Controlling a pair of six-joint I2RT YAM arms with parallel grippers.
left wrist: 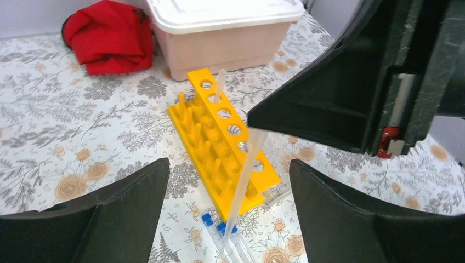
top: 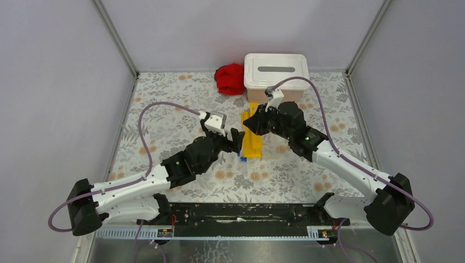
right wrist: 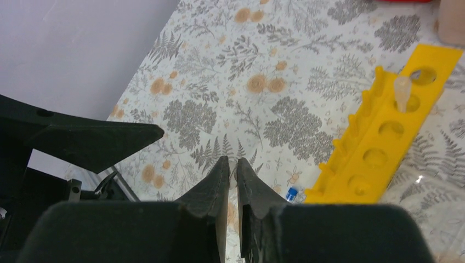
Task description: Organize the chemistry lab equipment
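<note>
The yellow test-tube rack (top: 252,138) lies mid-table, also in the left wrist view (left wrist: 211,145) and the right wrist view (right wrist: 384,137). A clear pipette stands in one of its far holes (left wrist: 220,82). Two clear blue-capped tubes (left wrist: 219,230) lie on the cloth at the rack's near end; one blue cap shows in the right wrist view (right wrist: 292,193). My right gripper (top: 249,121) (right wrist: 233,161) is shut on a long translucent pipette (left wrist: 245,172) that hangs over the rack, tip by the tubes. My left gripper (top: 238,141) (left wrist: 229,162) is open and empty, facing the rack's near end. The tongs are out of view.
The pinkish bin with a white lid (top: 276,74) (left wrist: 219,44) stands at the back just behind the rack. A red cloth (top: 230,78) (left wrist: 109,35) lies to its left. The two grippers are close together over the rack. Grey walls enclose the floral table.
</note>
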